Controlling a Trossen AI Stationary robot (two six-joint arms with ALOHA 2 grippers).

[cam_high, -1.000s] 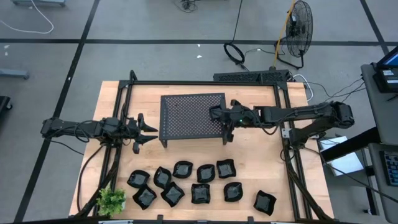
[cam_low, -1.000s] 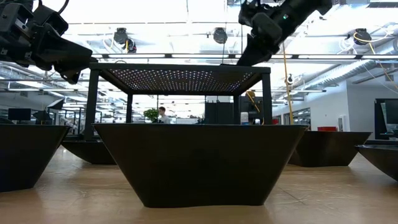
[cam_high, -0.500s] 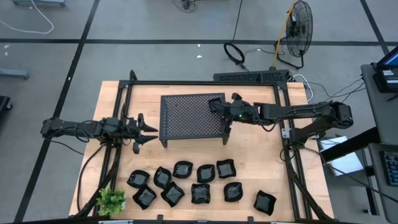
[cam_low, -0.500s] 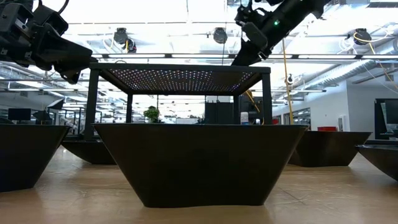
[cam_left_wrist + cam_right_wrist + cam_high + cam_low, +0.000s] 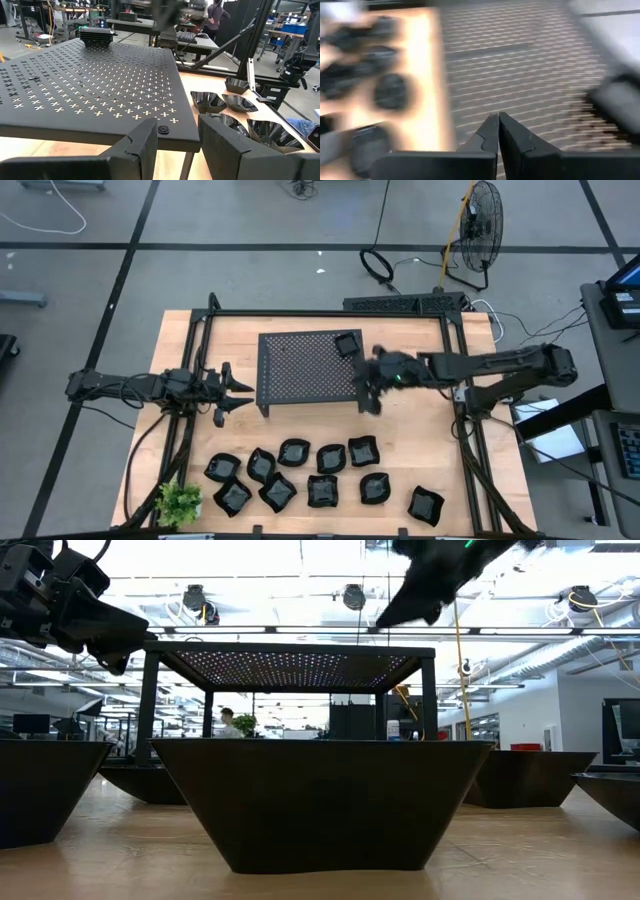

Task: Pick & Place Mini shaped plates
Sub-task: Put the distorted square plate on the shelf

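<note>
A stack of mini shaped plates (image 5: 347, 343), small and glossy black, sits on the far right corner of the black perforated rack (image 5: 305, 370); the left wrist view shows this stack (image 5: 96, 36) on the rack top (image 5: 90, 85). Several more mini plates (image 5: 320, 475) lie on the wood near the table's near edge. My right gripper (image 5: 368, 385) hangs blurred over the rack's right edge, shut and empty (image 5: 498, 125). My left gripper (image 5: 235, 390) waits level at the rack's left side, open (image 5: 177, 142), with nothing between its fingers.
A small green plant (image 5: 180, 502) stands at the near left corner. A black frame (image 5: 330, 313) borders the table's far and side edges. In the low view one plate (image 5: 320, 800) fills the foreground in front of the rack's legs (image 5: 428, 700).
My right gripper has drawn back from the rack's far right corner toward the table's right and near edges and has risen, staying shut. The plates on that corner have moved toward the rack's far edge.
</note>
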